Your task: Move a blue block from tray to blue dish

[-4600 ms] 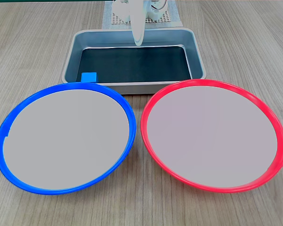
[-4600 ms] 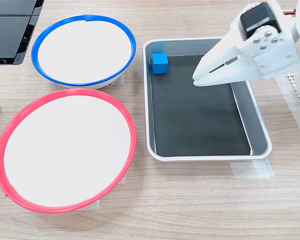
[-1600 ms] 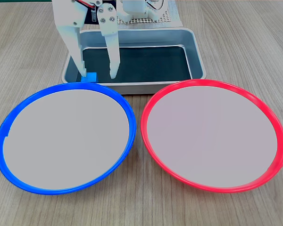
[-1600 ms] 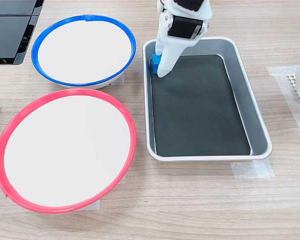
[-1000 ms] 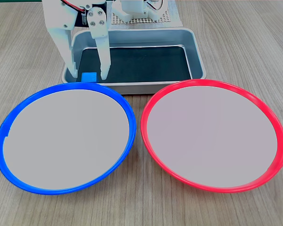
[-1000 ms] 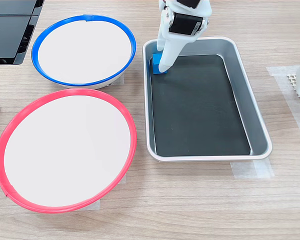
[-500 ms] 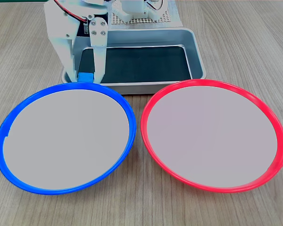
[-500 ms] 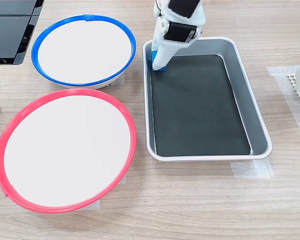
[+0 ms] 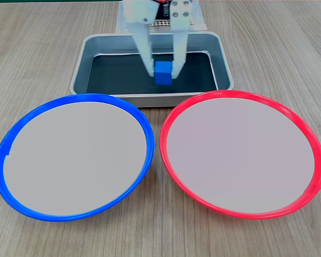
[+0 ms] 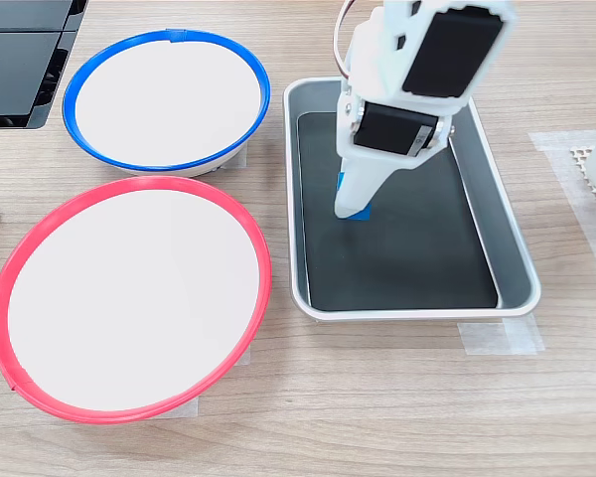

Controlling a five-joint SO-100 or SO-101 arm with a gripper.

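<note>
Jaws clamped on blue block (image 9: 162, 73) | over tray (image 9: 222, 64) mid | no legible txt/labels

White plastic arm (image 10: 417, 60), black servo blocks, small screws, tapered white gripper (image 9: 163, 67)

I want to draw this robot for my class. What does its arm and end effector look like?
The arm is made of white plastic pieces with black box-shaped motors set into them. A thin red wire shows near the top in the first exterior view. The end effector has two long white fingers that get narrower toward the tips, and one has small round screws up high.
</note>
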